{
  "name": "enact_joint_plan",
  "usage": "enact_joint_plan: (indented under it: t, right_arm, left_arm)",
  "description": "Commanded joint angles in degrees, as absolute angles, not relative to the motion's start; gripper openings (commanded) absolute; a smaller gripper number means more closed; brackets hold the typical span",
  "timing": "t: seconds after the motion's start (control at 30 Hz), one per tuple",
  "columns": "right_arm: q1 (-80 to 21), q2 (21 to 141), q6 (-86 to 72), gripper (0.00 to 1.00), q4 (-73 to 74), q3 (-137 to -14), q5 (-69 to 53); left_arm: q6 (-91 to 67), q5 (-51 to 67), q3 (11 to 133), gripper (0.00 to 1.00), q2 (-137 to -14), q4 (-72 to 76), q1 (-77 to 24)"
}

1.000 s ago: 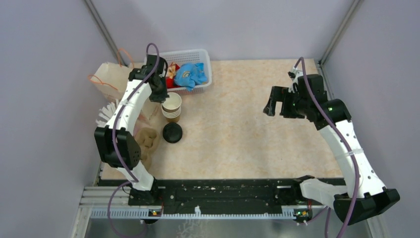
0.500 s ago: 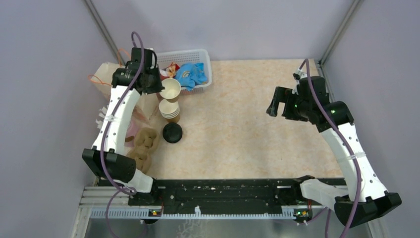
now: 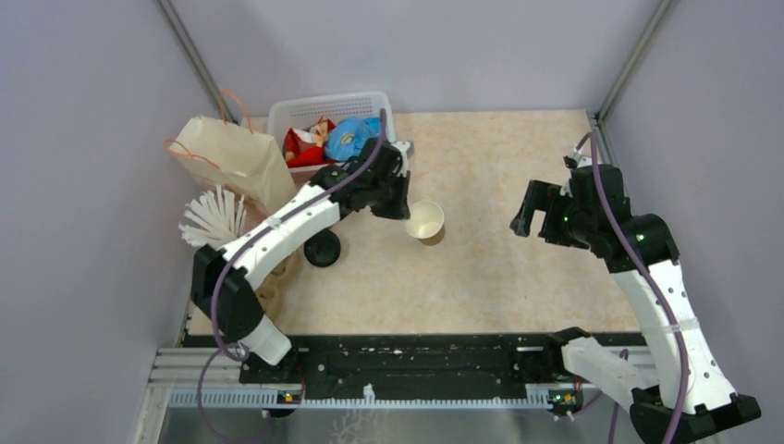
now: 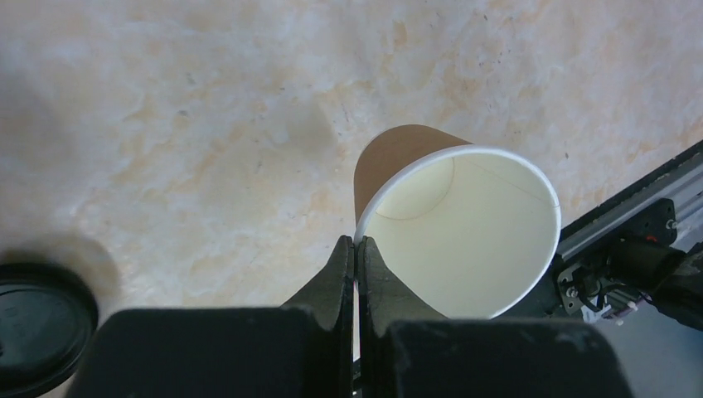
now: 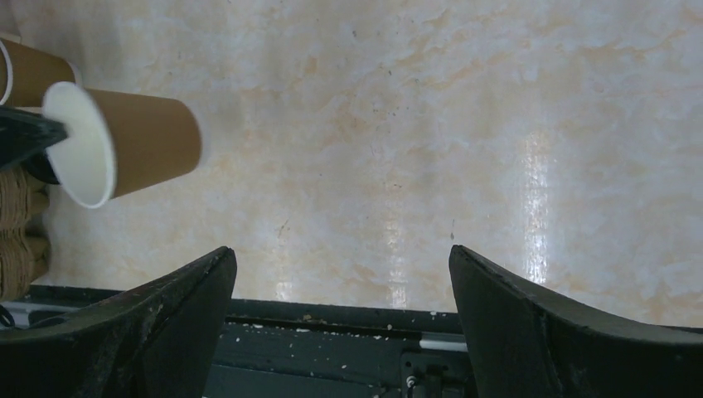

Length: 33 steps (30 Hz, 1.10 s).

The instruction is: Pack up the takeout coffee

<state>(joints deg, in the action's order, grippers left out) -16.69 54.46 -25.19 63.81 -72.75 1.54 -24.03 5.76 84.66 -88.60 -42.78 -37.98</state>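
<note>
No takeout coffee is in view; nothing here is a capped cup. A lidless brown paper cup (image 3: 425, 221) with a white inside hangs over the middle of the table. My left gripper (image 3: 408, 212) is shut on its rim, one finger inside and one outside (image 4: 356, 242). The left wrist view looks into the cup (image 4: 460, 240), and the right wrist view shows it side-on (image 5: 133, 145). A loose black lid (image 3: 322, 248) lies on the table left of it (image 4: 37, 319). My right gripper (image 3: 537, 209) hovers open at the right, holding nothing (image 5: 340, 257).
Another brown cup (image 5: 23, 75) shows at the left edge of the right wrist view. A kraft paper bag (image 3: 226, 157) and a white basket (image 3: 374, 104) of packets stand at the back left. A white bristly item (image 3: 213, 218) and a brown moulded-pulp cup tray lie near the left edge.
My left gripper lifted one cup off the stack and carried it right, over the table's middle. The right arm drifted slightly nearer and stayed open.
</note>
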Motion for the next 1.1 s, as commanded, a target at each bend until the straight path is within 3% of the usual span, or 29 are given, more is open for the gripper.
enact_joint_plan:
  t: [0.0, 0.3, 0.6, 0.83, 0.93, 1.07]
  right_arm:
    - [-16.61, 51.38, -26.02, 0.99, 67.48, -72.33, 4.3]
    - [-16.61, 46.69, -27.57, 0.99, 71.39, -71.14, 4.48]
    - [-16.59, 45.43, -27.27, 0.99, 72.97, -71.11, 4.82]
    - [-16.61, 46.3, -26.53, 0.99, 71.35, -71.06, 3.44]
    - [-16.61, 46.7, -26.11, 0.99, 70.03, -70.16, 2.65]
    - [-16.61, 47.59, -26.14, 0.99, 67.74, -68.96, 0.79]
  left_arm:
    - [-27.78, 4.3, 86.04, 0.0, -94.76, -33.5, -42.24]
    - [-25.67, 0.7, 96.69, 0.0, -110.42, -37.06, -49.03]
    - [-24.57, -2.53, 101.47, 0.0, -115.48, -41.73, -51.5]
    - [-24.23, -7.0, 105.39, 0.43, -111.71, -49.32, -51.46]
    - [-24.78, -11.5, 102.66, 0.56, -106.4, -55.08, -50.48]
    - [-26.13, -10.25, 86.02, 0.64, -92.74, -54.98, -43.56]
